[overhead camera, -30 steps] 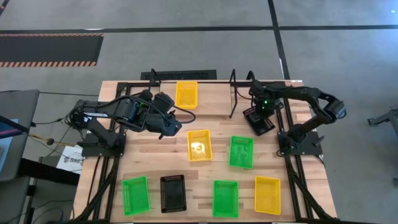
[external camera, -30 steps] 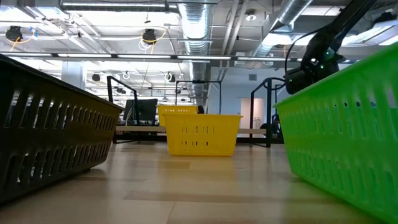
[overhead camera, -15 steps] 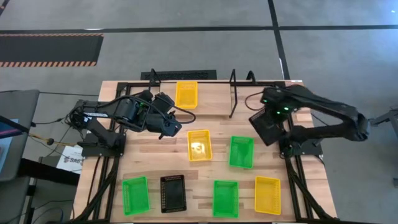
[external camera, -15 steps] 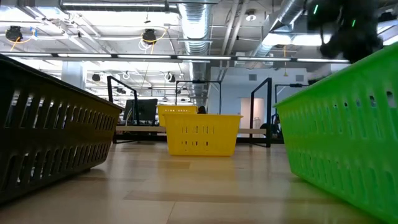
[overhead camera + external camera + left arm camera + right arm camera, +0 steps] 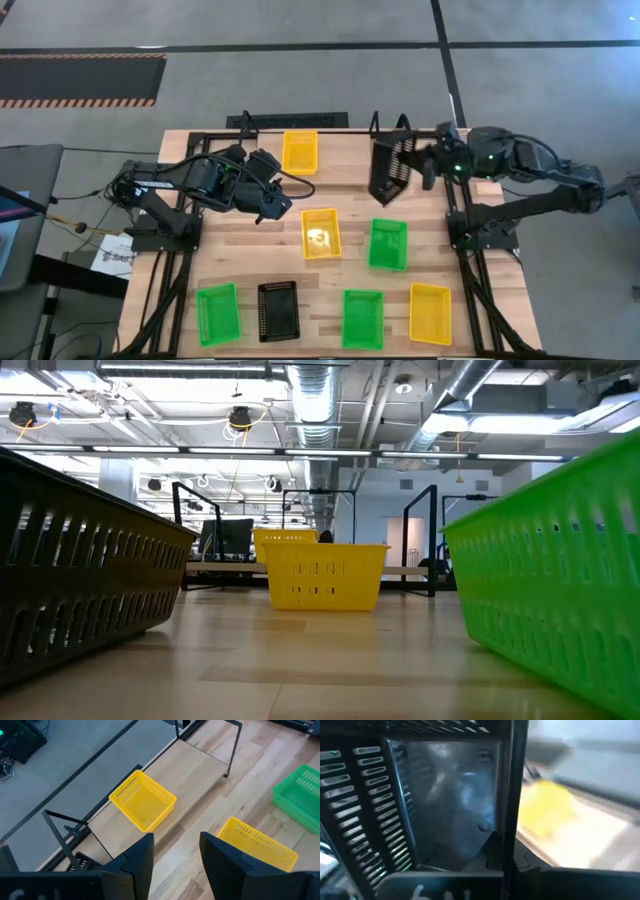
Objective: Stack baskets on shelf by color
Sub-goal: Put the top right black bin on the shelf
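Holding a black basket tipped up on its side, the right hand is clenched on the basket's rim. It hangs above the far right end of the shelf, and the basket sticks out from the hand toward the shelf's middle. In the right wrist view the black basket fills most of the picture, right against the hand.

The left hand waits with its fingers apart and nothing between them. A yellow basket sits on the shelf just past this hand. Another yellow basket lies on the bench beside it.

Nearer the front of the bench, well away from both hands, sit three green baskets, one more black basket and one more yellow basket.
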### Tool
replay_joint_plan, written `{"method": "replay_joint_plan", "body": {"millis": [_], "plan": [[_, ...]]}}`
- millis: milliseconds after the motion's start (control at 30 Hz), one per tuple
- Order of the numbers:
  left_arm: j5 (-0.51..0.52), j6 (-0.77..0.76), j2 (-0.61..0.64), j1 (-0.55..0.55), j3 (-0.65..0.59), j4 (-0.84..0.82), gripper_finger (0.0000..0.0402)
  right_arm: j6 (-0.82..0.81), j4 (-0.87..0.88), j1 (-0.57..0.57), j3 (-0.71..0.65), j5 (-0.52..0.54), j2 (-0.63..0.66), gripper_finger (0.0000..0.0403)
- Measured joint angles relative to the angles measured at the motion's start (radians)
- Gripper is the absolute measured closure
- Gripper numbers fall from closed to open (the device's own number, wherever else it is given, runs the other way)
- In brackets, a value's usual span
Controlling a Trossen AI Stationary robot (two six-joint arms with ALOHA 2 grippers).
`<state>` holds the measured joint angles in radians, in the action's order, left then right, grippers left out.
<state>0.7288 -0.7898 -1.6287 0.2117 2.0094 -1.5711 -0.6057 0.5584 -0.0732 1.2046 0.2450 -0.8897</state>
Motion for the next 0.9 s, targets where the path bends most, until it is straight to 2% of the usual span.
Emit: {"method": "replay_joint_plan", "body": {"millis": [67,200,433,633,900], "plan": [[0.000,0.000,0.000,0.000,0.000,0.000,0.0253,0.055,-0.116,0.000,0.001,0.000,-0.046,0.0400],[-0.001,0.011,0.000,0.000,0.000,0.000,0.0253,0.079,-0.233,-0.042,0.000,0.000,-0.165,0.0400],[-0.016,0.061,0.000,0.000,0.000,0.000,0.0253,-0.028,-0.254,-0.155,-0.001,-0.066,-0.375,0.0400],[-0.016,0.126,0.000,0.001,0.000,0.000,0.0253,-0.098,-0.137,-0.234,0.078,-0.086,-0.508,0.0401],[-0.017,0.189,0.058,0.015,0.000,0.000,0.0253,-0.065,0.092,-0.270,0.252,-0.090,-0.642,0.0401]]}}
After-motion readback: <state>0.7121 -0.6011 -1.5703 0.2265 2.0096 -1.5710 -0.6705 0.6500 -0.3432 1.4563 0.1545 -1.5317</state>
